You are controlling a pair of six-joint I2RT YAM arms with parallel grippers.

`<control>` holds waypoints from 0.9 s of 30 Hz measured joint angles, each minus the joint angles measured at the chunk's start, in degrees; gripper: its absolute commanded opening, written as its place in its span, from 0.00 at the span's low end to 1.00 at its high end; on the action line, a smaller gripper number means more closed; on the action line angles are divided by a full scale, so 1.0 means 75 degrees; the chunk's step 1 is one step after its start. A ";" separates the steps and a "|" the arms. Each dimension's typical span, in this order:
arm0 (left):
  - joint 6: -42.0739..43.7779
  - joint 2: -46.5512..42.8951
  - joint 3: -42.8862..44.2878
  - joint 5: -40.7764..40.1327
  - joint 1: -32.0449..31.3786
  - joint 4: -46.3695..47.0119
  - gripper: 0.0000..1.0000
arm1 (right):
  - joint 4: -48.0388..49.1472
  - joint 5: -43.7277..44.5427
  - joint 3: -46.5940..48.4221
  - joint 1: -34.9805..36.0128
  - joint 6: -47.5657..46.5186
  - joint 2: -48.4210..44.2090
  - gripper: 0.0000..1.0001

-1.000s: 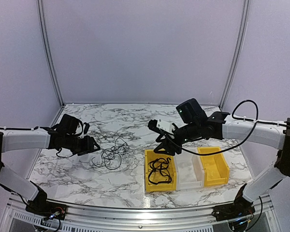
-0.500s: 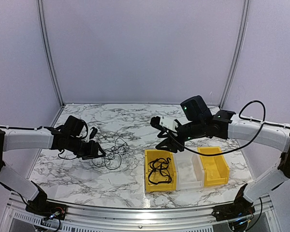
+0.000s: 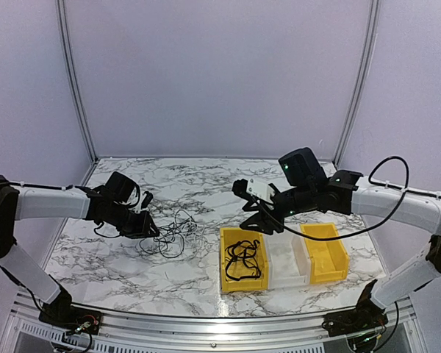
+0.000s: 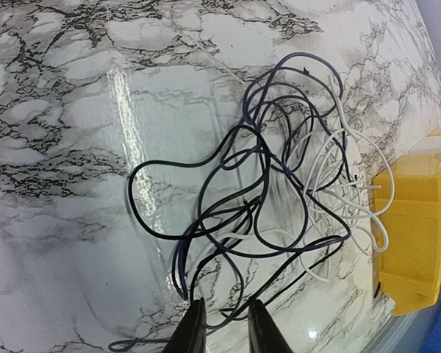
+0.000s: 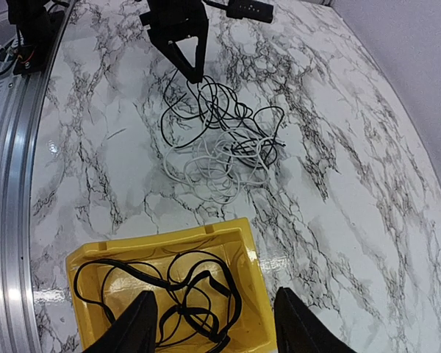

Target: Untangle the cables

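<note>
A loose tangle of cables, with black, dark-bluish and white strands looped over one another, lay on the marble surface just to the left of the yellow bin. Its outermost white loops reached close to that bin's left wall without, as far as the left wrist view showed, going over it. Inside the yellow bin lay a separate black cable, coiled in a few slack loops and apart from the tangle. The left claw sat low at the side of the tangle farthest from the yellow bin, its tips pointing toward the bin. In its own camera its two fingers were only narrowly apart, with bare marble visible in the gap. A dark strand ran just past the tips, and whether either finger touched it could not be told. The right claw hung above the far end of the yellow bin, clear of the cable inside. Its fingers were spread wide with nothing between them, and its camera looked down over the bin toward the tangle beyond. On the side of the yellow bin away from the tangle a clear bin was set against it. A second yellow bin was set against the clear one, so the three made a row.
</note>
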 measured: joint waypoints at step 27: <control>0.1950 -0.2812 0.2381 -0.0020 -0.0012 -0.1122 0.00 | 0.0236 -0.0965 0.4552 0.0047 0.0195 0.2014 0.61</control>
